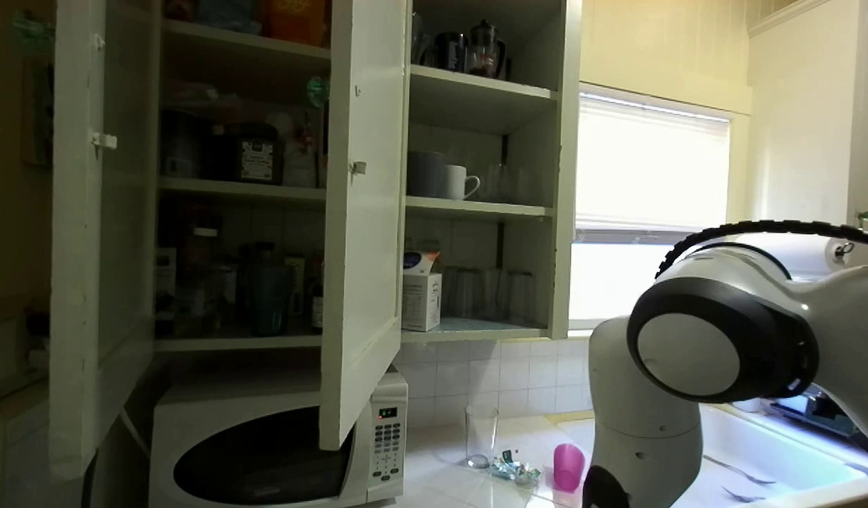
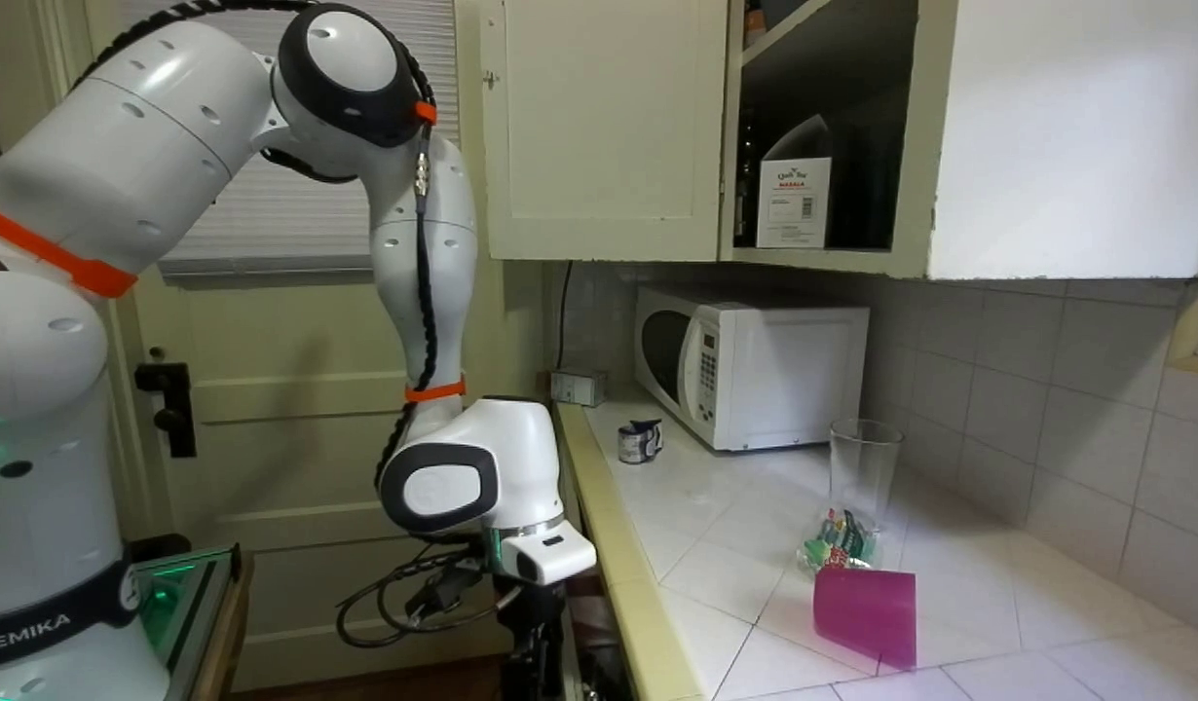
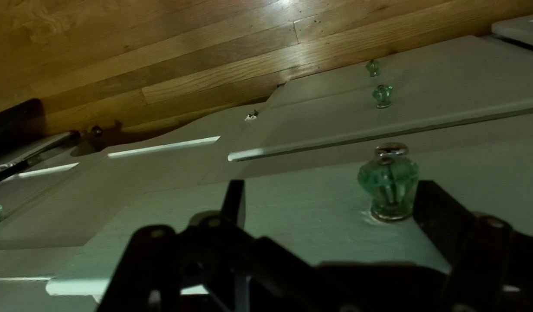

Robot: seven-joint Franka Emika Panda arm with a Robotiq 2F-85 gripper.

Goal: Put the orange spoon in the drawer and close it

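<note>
The drawer front (image 3: pixel 292 216) fills the lower wrist view, with a green glass knob (image 3: pixel 390 186) on it. My gripper (image 3: pixel 331 199) is open. The knob stands between its fingers, close beside the right finger and well apart from the left one; whether the right finger touches it I cannot tell. In an exterior view, my gripper (image 2: pixel 536 643) points down in front of the counter edge. Beside it, under the counter, a partly open drawer (image 2: pixel 591 638) shows dark contents. The orange spoon does not show in any view; it is hidden or out of view.
The yellow counter edge (image 2: pixel 623 574) runs close beside my gripper. A pink cup (image 2: pixel 864 618), wrapped candies (image 2: pixel 838 540), a tall glass (image 2: pixel 864 477), a small can (image 2: pixel 640 441) and a microwave (image 2: pixel 789 380) stand on the counter. Open cabinet doors (image 1: pixel 363 212) hang above. More knobs (image 3: pixel 382 95) project from neighbouring fronts.
</note>
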